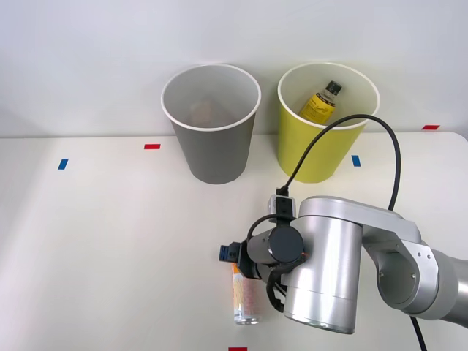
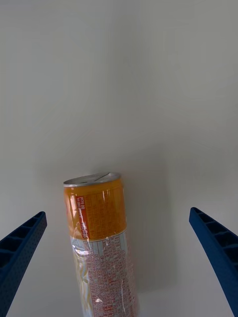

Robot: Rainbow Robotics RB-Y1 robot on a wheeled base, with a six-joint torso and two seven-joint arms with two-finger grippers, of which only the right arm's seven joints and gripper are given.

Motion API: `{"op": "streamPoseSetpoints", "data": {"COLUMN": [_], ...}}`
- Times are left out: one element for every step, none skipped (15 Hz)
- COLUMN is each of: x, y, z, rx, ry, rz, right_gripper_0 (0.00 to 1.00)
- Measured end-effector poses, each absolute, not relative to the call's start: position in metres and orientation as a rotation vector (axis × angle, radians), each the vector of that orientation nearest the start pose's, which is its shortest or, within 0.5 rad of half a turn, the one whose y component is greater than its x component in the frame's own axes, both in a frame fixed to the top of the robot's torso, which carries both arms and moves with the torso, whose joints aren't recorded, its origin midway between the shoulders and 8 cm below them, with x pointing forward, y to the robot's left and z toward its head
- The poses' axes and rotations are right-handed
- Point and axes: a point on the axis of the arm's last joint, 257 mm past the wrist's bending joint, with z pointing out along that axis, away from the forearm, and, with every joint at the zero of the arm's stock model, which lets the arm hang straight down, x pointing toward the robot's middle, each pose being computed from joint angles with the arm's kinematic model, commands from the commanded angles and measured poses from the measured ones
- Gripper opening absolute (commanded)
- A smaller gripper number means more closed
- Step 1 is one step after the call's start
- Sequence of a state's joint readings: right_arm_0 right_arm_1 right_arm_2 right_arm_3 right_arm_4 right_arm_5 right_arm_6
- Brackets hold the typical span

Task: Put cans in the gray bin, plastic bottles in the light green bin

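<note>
Nearest my lens, lower centre of the front frame: the right arm's silver wrist housing, with the right gripper (image 1: 235, 257) at its left end, just above the can (image 1: 245, 296). In the wrist view I see the blue ribbed fingers (image 2: 20, 252) spread wide at both lower corners, gripping nothing, the can lying on the white table (image 1: 110, 241) between them, nearer one finger than the other, orange band and silver end pointing away. Upper centre: gray bin (image 1: 212, 139), upright, with something pale inside that I cannot identify. Upper right, beside it: light green bin (image 1: 314, 150), upright, already containing one plastic bottle (image 1: 322, 102) with black cap and yellow label. Step in hand, by my judgement: reaching to grasp the can. Next move calls for centring and lowering the fingers over the can body, closing, then lifting toward the gray bin.
</note>
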State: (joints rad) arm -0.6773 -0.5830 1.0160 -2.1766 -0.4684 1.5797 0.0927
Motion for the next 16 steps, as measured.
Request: {"op": "streamPoseSetpoints", "data": {"x": [0.348, 0.346, 0.345, 0.344, 0.345, 0.345, 0.345, 0.346, 0.346, 0.346, 0.345, 0.345, 0.346, 0.346, 0.347, 0.348], "y": [-0.028, -0.029, -0.03, -0.033, -0.035, -0.034, -0.031, -0.029, -0.027, -0.024, -0.022, -0.02, -0.019, -0.02, -0.021, -0.023], "z": [-0.274, -0.276, -0.281, -0.288, -0.293, -0.297, -0.299, -0.3, -0.302, -0.303, -0.304, -0.305, -0.308, -0.31, -0.313, -0.316], "rx": [0.081, 0.074, 0.065, 0.054, 0.039, 0.025, 0.015, 0.008, 0.002, -0.004, -0.007, -0.006, 0.0, 0.005, 0.011, 0.017], "ry": [2.666, 2.672, 2.68, 2.686, 2.684, 2.682, 2.682, 2.684, 2.686, 2.689, 2.692, 2.697, 2.702, 2.706, 2.711, 2.719], "rz": [0.286, 0.279, 0.263, 0.235, 0.213, 0.198, 0.193, 0.19, 0.188, 0.188, 0.19, 0.189, 0.184, 0.178, 0.168, 0.154], "right_gripper_0": [1.0, 1.0, 1.0, 1.0, 1.0, 1.0, 1.0, 1.0, 1.0, 1.0, 1.0, 1.0, 1.0, 1.0, 1.0, 1.0]}}
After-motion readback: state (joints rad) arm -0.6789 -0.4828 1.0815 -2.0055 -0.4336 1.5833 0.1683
